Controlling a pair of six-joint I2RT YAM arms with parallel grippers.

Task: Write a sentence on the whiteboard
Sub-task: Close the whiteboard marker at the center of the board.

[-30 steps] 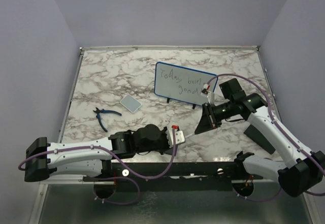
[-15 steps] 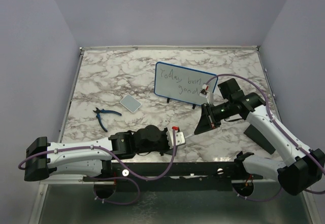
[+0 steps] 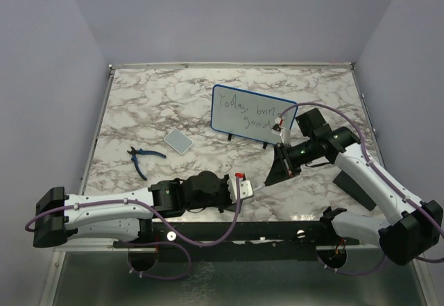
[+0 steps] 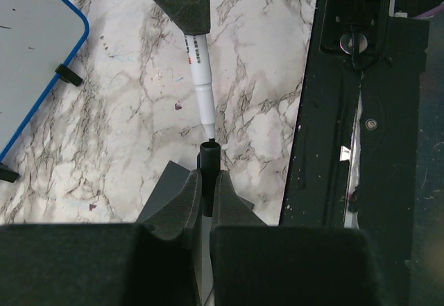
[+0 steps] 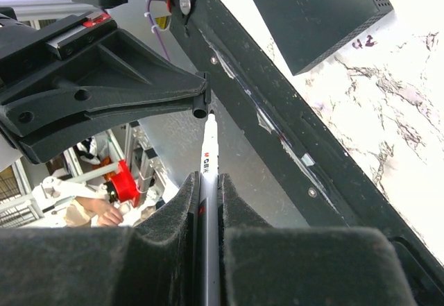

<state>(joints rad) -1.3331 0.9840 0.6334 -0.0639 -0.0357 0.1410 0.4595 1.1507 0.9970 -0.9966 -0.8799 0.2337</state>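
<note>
We are pinching a black cap (image 4: 209, 152) in our left gripper (image 4: 206, 181), with the jaws closed tight on it. Our right gripper (image 5: 207, 188) is clamping a white marker (image 5: 209, 146) between nearly closed fingers. The marker's tip is sitting right at the cap's mouth, high over the table's (image 3: 139, 105) near edge. The whiteboard (image 3: 229, 121) is standing on its feet toward the far side, just beyond the right gripper, and is carrying the sentence (image 3: 232, 102) in two dark lines.
</note>
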